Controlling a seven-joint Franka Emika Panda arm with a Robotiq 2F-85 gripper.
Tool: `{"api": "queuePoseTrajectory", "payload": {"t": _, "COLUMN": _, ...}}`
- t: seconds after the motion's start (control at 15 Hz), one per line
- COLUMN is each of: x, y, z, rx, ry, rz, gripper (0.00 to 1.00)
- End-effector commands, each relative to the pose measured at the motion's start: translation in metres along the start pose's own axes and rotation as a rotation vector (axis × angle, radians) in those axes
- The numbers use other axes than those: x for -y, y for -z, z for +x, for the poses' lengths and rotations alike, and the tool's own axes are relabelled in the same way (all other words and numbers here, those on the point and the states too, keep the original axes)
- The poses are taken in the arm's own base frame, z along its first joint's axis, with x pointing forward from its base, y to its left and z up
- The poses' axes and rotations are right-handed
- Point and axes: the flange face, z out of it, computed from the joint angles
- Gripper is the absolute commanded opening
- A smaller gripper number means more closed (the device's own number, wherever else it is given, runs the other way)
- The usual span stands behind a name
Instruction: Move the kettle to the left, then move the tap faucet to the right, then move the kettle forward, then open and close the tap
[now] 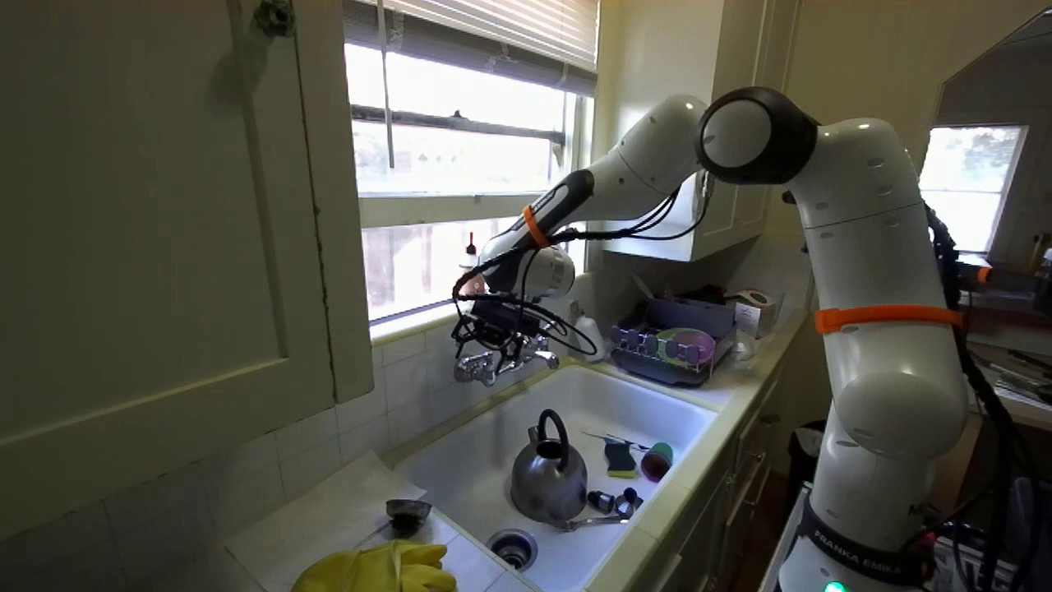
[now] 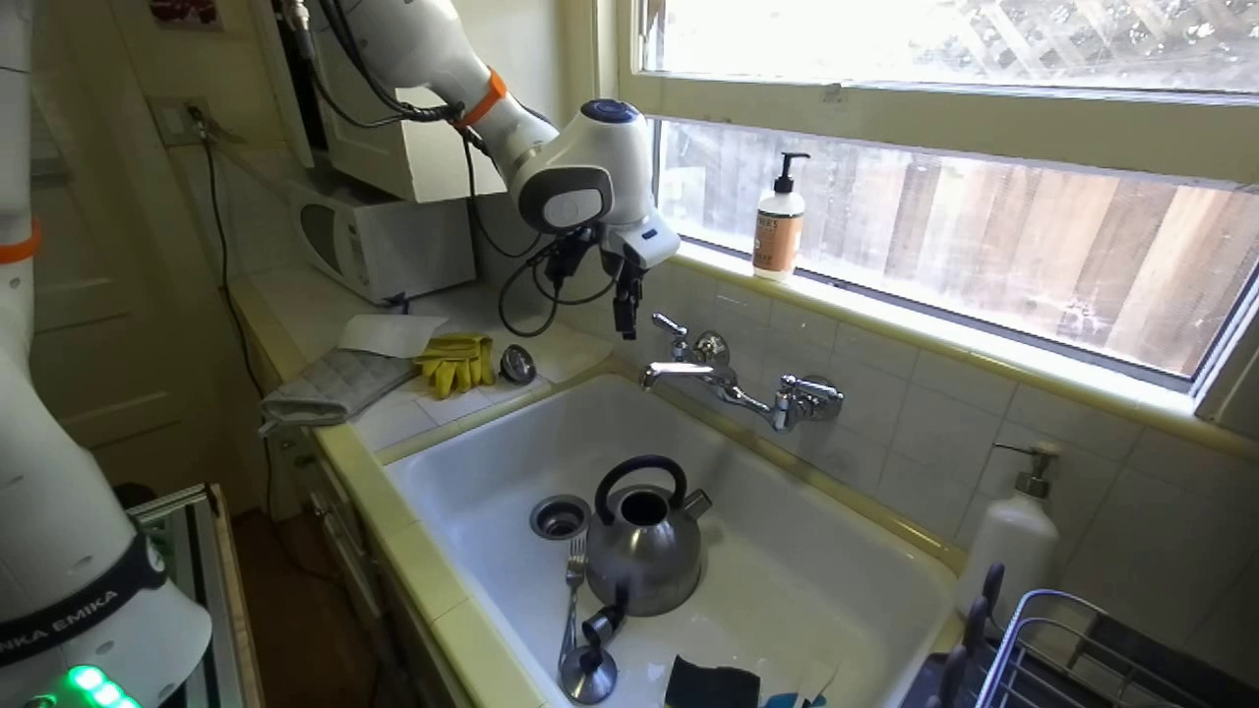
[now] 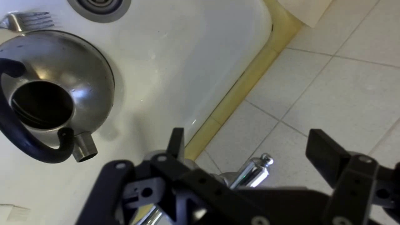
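I find the gripper [image 3: 246, 140] holding nothing, its fingers spread wide, one lever handle [image 3: 252, 172] of the tap faucet [image 2: 725, 380] showing between them in the wrist view, and the kettle [image 2: 644, 556] standing upright in the sink [image 2: 826, 580], well apart from them. The kettle is squat, rounded grey metal with a dark arched grip; the tap faucet is polished chrome, the sink smooth and white. I read FRANKA EMIKA on the black band [image 1: 856, 551] of the arm [image 1: 888, 403].

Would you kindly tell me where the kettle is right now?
In an exterior view, the kettle stands inside the sink, just right of the drain, with a fork beside its base.
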Motion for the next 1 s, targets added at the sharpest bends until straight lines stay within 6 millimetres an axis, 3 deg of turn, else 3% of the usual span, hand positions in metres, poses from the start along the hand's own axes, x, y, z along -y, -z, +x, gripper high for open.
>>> {"api": "queuePoseTrajectory", "payload": {"t": 0.0, "x": 0.010, "y": -0.016, "z": 0.017, "rx": -0.039, "ry": -0.027, "rz": 0.005, "gripper": 1.00}}
{"api": "queuePoseTrajectory", "payload": {"t": 0.33, "x": 0.015, "y": -0.029, "z": 0.029, "rx": -0.062, "ry": -0.053, "rz": -0.010, "gripper": 1.00}}
{"api": "queuePoseTrajectory", "payload": {"t": 0.4, "x": 0.016, "y": -0.030, "z": 0.031, "rx": -0.066, "ry": -0.059, "rz": -0.012, "gripper": 0.95}}
{"api": "queuePoseTrajectory", "payload": {"t": 0.47, "x": 0.016, "y": -0.031, "z": 0.032, "rx": -0.067, "ry": -0.063, "rz": -0.015, "gripper": 0.75}}
{"api": "queuePoseTrajectory", "payload": {"t": 0.67, "x": 0.016, "y": -0.033, "z": 0.034, "rx": -0.069, "ry": -0.063, "rz": -0.022, "gripper": 0.63}}
{"api": "queuePoseTrajectory", "payload": {"t": 0.93, "x": 0.010, "y": -0.029, "z": 0.028, "rx": -0.056, "ry": -0.037, "rz": -0.052, "gripper": 0.30}}
